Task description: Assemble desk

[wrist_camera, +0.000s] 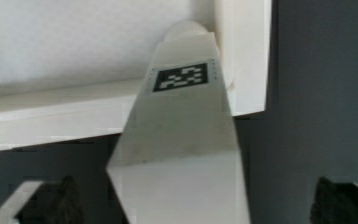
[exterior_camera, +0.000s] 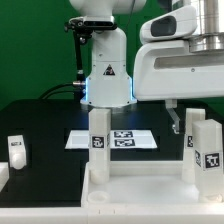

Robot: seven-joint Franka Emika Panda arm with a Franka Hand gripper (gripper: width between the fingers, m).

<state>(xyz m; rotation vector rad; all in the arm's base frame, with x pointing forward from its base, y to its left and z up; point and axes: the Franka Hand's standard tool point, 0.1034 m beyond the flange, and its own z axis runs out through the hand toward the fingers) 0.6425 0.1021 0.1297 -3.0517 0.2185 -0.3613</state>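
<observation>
Exterior view: a black table [exterior_camera: 45, 125] with the white arm's base [exterior_camera: 105, 70] at upper centre and the arm's bulky white head [exterior_camera: 180, 55] filling the upper right. Along the bottom edge lies the desk's white tabletop [exterior_camera: 150, 192]. 3 tagged white legs stand upright on it: 1 at centre [exterior_camera: 100, 135] and 2 close together at the right, 1 nearer the camera [exterior_camera: 207, 150] and 1 behind it [exterior_camera: 190, 128], under the arm's head. A 4th leg [exterior_camera: 17, 150] sits on the table at the left edge, well apart from the tabletop. The marker board [exterior_camera: 112, 139] lies flat at centre, behind the centre leg.

Wrist view: the camera looks along a white leg [wrist_camera: 179, 130] whose square tag [wrist_camera: 181, 77] faces it. The leg meets the tabletop's pale edge [wrist_camera: 51, 110]. The gripper [wrist_camera: 194, 195] is spread wide. Its 2 dark fingers [wrist_camera: 43, 200] stand 1 on each side of the leg, with a gap showing between each finger and the leg, so nothing is pinched.
</observation>
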